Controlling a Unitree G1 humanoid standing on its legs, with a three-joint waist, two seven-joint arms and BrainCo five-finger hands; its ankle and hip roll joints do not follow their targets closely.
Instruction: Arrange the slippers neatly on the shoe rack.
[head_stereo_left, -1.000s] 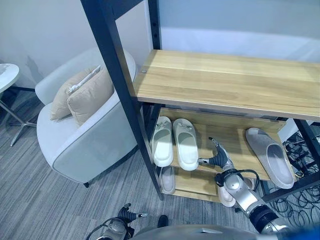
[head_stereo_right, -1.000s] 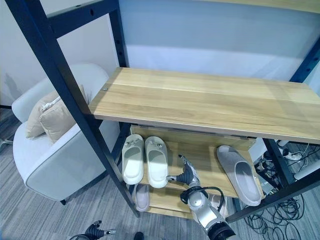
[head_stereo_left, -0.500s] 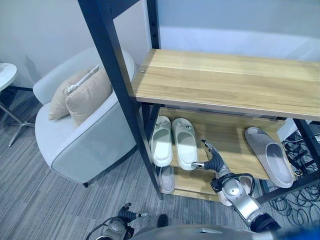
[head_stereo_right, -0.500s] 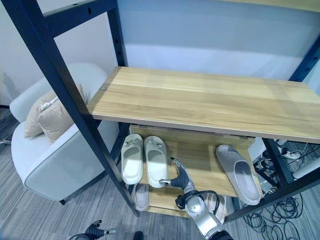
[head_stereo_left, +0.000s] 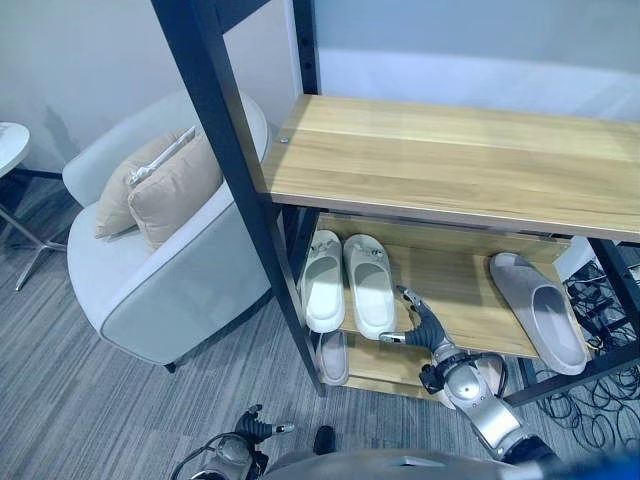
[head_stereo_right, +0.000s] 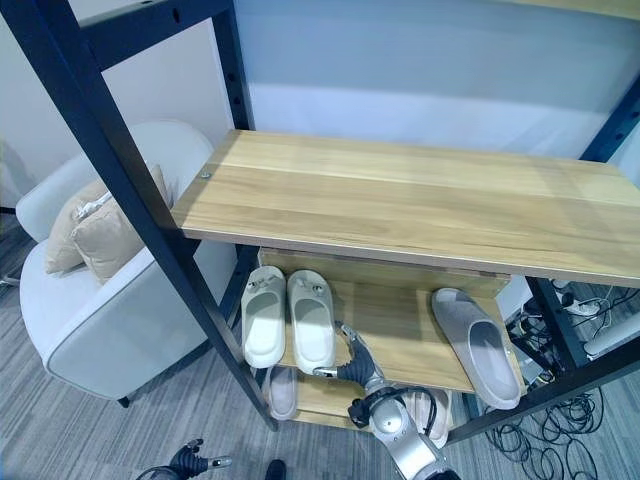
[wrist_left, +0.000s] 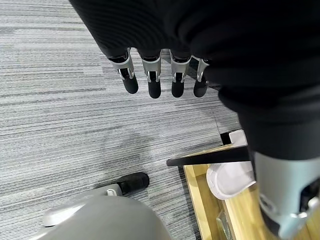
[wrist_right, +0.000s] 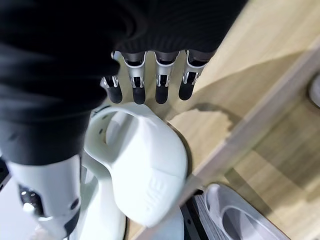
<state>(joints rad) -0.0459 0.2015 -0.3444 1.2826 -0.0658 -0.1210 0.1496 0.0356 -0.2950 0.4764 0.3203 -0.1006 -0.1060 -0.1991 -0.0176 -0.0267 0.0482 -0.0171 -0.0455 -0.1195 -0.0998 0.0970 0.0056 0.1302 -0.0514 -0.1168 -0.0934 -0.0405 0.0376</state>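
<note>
A pair of white slippers (head_stereo_left: 325, 282) (head_stereo_left: 371, 287) lies side by side at the left of the rack's middle shelf (head_stereo_left: 455, 290), toes pointing back. A grey slipper (head_stereo_left: 538, 311) lies at the shelf's right end. My right hand (head_stereo_left: 424, 328) is open at the shelf's front edge, just right of the right white slipper's heel (wrist_right: 142, 165); its fingers (wrist_right: 137, 82) are straight above that heel, and I cannot tell whether they touch it. My left hand (head_stereo_left: 243, 436) hangs low over the carpet, fingers (wrist_left: 154, 75) straight and holding nothing.
More slippers lie on the bottom shelf (head_stereo_left: 335, 357) (wrist_left: 229, 180). The rack's black post (head_stereo_left: 250, 200) stands at the front left, rising past the corner of a wide wooden shelf (head_stereo_left: 450, 160). A white armchair (head_stereo_left: 170, 290) with cushions is to the left, and cables (head_stereo_left: 600, 400) lie at the right.
My right hand has moved left along the shelf's front edge, closer to the right white slipper's heel. The camera has shifted slightly; the slippers have not moved.
</note>
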